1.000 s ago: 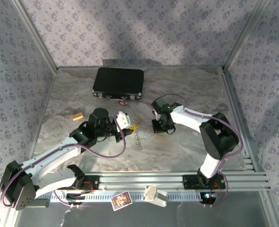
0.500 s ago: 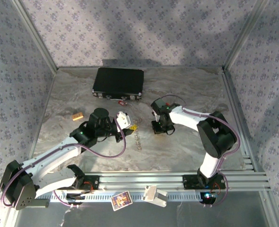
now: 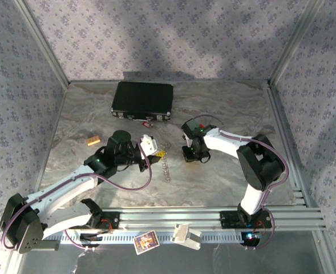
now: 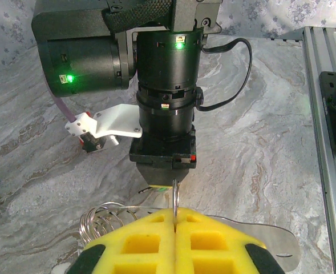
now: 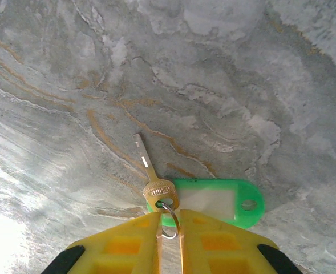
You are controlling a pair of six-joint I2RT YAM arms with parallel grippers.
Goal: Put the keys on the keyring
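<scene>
On the marble table (image 5: 242, 85) the green-tagged key (image 5: 157, 191) lies flat. The right gripper (image 5: 168, 228) has its jaws slightly parted around the key's small ring (image 5: 169, 220). The left gripper (image 4: 174, 222) clenches the keyring (image 4: 174, 197) upright, probably to offer it for threading.

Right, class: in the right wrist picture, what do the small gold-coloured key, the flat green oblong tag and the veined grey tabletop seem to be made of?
The small gold-coloured key: probably brass, metal with a dull shine on its stamped head. The flat green oblong tag: likely glossy, slightly see-through plastic, with a pale insert. The veined grey tabletop: marble-look, though perhaps a printed surface.
</scene>
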